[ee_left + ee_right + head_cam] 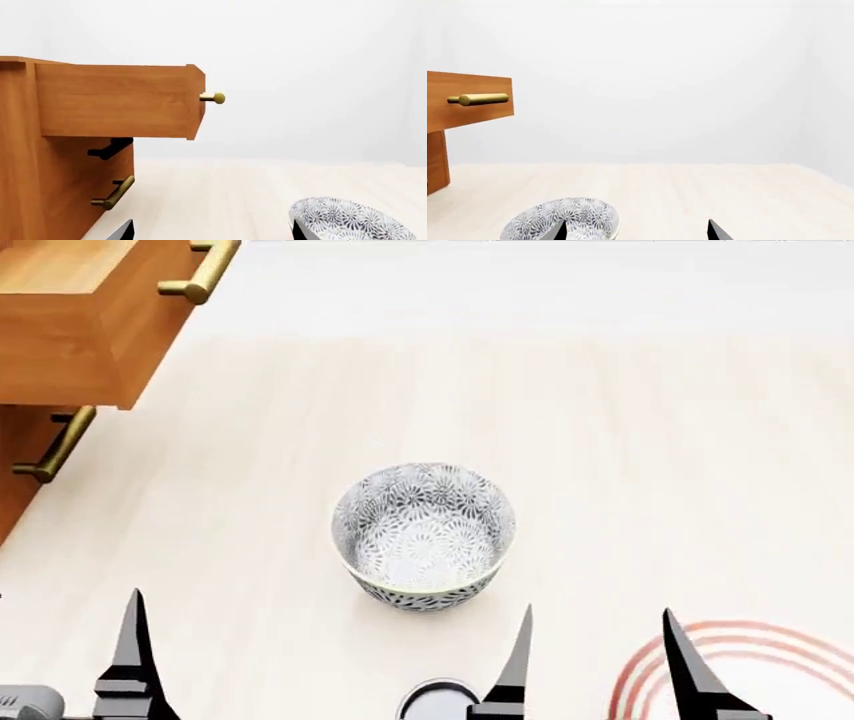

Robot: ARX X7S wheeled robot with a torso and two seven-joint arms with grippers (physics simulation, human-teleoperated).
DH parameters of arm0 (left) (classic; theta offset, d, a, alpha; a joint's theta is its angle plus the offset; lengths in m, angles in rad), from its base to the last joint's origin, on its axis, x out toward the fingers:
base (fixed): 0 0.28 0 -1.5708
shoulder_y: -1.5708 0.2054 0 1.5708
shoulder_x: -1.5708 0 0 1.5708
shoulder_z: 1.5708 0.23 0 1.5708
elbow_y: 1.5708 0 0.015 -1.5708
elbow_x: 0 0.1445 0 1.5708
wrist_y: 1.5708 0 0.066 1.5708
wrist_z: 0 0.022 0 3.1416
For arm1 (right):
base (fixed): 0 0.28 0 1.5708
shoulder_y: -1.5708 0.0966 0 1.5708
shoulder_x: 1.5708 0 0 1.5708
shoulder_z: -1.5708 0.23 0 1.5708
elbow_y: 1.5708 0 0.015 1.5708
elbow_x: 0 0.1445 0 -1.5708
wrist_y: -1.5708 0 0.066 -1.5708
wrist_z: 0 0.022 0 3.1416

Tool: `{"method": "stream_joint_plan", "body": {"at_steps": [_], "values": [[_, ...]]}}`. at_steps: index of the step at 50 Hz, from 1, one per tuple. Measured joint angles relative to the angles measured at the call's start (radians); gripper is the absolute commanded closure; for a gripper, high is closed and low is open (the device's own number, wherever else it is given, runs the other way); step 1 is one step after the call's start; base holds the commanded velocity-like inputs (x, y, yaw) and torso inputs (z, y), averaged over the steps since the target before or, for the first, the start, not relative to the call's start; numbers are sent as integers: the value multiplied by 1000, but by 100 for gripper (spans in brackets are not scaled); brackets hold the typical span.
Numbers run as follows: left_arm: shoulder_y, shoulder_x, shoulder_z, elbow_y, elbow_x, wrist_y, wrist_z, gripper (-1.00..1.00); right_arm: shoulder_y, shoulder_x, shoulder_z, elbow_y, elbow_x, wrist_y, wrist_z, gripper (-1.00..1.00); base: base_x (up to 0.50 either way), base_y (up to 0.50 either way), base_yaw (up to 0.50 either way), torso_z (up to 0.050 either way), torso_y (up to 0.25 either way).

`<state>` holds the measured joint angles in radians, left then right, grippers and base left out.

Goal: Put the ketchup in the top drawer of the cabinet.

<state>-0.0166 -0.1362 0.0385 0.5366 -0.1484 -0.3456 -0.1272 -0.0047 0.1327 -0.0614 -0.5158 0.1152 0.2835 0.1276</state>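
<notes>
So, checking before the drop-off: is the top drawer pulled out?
Yes, the top drawer juts well beyond the cabinet front, overhanging the lower handle.

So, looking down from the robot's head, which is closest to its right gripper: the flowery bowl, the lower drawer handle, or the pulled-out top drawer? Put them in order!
From the right gripper:
1. The bowl, just ahead and slightly left.
2. The lower drawer handle, far left on the cabinet.
3. The top drawer, pulled open, at the far left corner.

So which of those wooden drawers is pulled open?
The top drawer: its box juts out from the cabinet, while the lower drawer front beneath it sits flush.
</notes>
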Motion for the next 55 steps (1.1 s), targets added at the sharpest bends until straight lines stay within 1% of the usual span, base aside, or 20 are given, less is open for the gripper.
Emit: {"method": "stream_joint_plan", "body": {"at_steps": [18, 23, 55], "values": [[5, -15, -1, 1, -23, 2, -18, -100, -3, 16, -9, -2, 14, 0, 21, -100, 500, 0, 0, 0, 0], [5, -18, 0, 1, -28, 3, -23, -100, -5, 20, -11, -4, 18, -5, 25, -100, 0, 0, 0, 0, 3], [4, -41, 18, -12, -48, 8, -46, -100, -6, 42, -25, 16, 39, -10, 52, -100, 0, 500, 0, 0, 0]]}}
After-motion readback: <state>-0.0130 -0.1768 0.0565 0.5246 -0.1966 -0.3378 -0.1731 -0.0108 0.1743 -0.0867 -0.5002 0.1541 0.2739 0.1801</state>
